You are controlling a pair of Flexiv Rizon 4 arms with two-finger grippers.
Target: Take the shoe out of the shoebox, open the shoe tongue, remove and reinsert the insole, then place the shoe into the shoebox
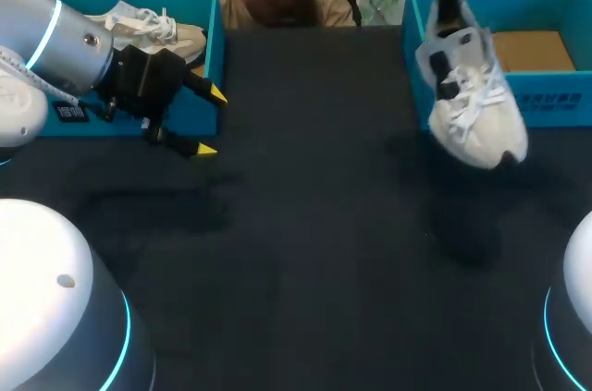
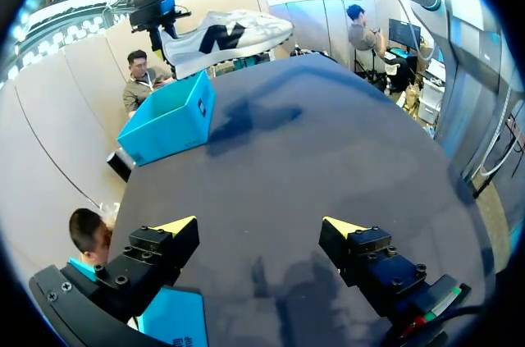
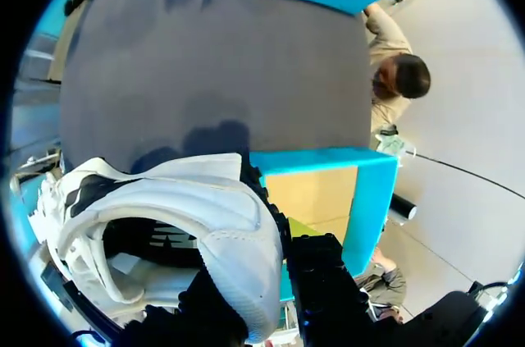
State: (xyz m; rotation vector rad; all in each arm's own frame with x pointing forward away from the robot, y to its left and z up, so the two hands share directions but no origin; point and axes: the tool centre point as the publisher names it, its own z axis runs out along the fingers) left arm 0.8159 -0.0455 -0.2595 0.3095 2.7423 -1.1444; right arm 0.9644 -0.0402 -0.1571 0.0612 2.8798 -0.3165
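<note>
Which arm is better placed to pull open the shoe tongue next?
Left: the left end effector is open and empty, while the right end effector holds the shoe aloft.

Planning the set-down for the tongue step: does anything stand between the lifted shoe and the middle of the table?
Nothing visible does. The shoe hangs in the right gripper over the right shoebox's front corner, and the table beside it shows only shadow. The left gripper, open, sits by the left shoebox.
</note>
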